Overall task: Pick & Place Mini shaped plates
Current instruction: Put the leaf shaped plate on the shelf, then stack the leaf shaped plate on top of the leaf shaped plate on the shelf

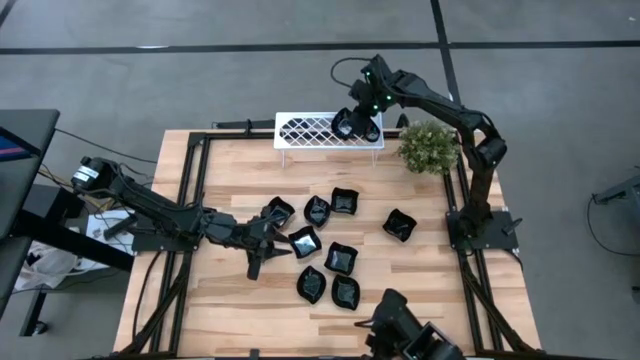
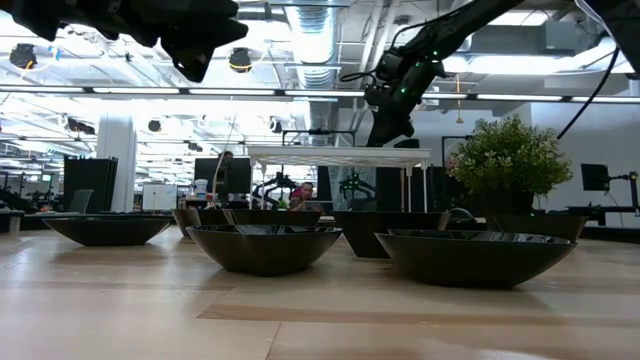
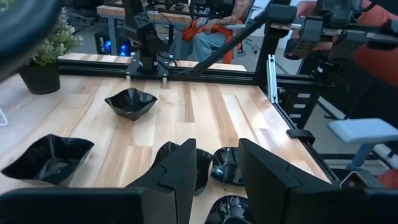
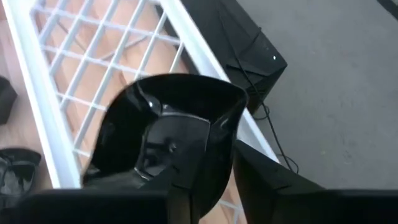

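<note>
Over the white lattice rack (image 1: 312,131) at the table's far edge, my right gripper (image 4: 217,160) is open and points steeply down at a glossy black mini plate (image 4: 168,118). The plate sits tilted on the rack's grid, with one finger inside it and one outside its rim. Several more black mini plates (image 1: 328,260) rest on their bases on the wood in the middle of the table. My left gripper (image 3: 217,149) hovers part open and empty well above the left side of that group, near one plate (image 1: 305,241). My right gripper has its fingers astride the plate's rim (image 4: 231,127), on the side nearest the wrist, coming from above at a slant. The outer finger (image 4: 261,171) stands off the wall. I cannot tell whether the inner finger (image 4: 183,180) touches the plate.
A green potted plant (image 1: 428,147) stands right of the rack at the far right corner. One plate (image 1: 399,224) lies apart toward the right arm's base (image 1: 482,226). Black frame rails run along the table's edges. Bare wood shows along the near left.
</note>
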